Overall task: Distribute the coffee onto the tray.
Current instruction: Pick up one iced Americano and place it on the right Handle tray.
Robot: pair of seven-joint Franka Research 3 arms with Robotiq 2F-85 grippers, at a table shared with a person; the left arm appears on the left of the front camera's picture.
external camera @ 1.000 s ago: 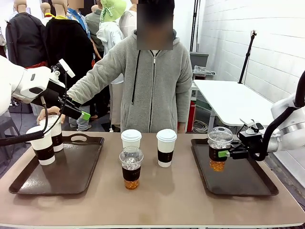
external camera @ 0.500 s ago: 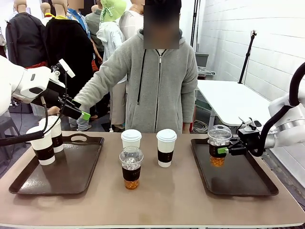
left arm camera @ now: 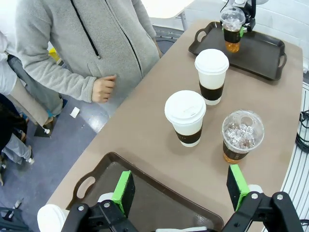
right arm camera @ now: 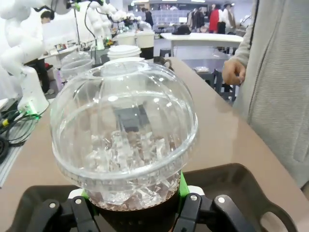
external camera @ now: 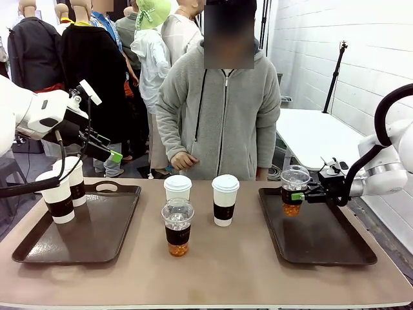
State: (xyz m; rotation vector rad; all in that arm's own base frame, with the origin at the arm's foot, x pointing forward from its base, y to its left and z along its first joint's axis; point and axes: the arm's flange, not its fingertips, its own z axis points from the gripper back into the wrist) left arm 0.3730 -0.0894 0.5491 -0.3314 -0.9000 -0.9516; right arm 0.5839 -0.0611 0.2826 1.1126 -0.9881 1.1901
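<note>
My right gripper point(external camera: 302, 195) is shut on a clear dome-lidded cup of amber coffee point(external camera: 294, 190) at the far left corner of the right tray point(external camera: 322, 248); whether the cup touches the tray I cannot tell. In the right wrist view the iced cup point(right arm camera: 123, 135) sits between the green pads. My left gripper point(external camera: 111, 155) hangs open above the left tray point(external camera: 97, 239), which holds two white sleeved cups point(external camera: 58, 197). In the table's middle stand two white cups point(external camera: 225, 200) point(external camera: 177, 187) and a clear cup point(external camera: 177, 226). The left wrist view looks down on them point(left arm camera: 186, 117) between its fingers point(left arm camera: 124, 191).
A person in a grey hoodie stands at the far edge, one hand point(external camera: 182, 160) held near the waist. The near half of the right tray and most of the left tray point(left arm camera: 145, 193) are bare. Bare tabletop runs along the front.
My right gripper has carried the clear cup farther across the right tray toward its far left corner. The person has drawn the arm back from the left tray and stepped right.
</note>
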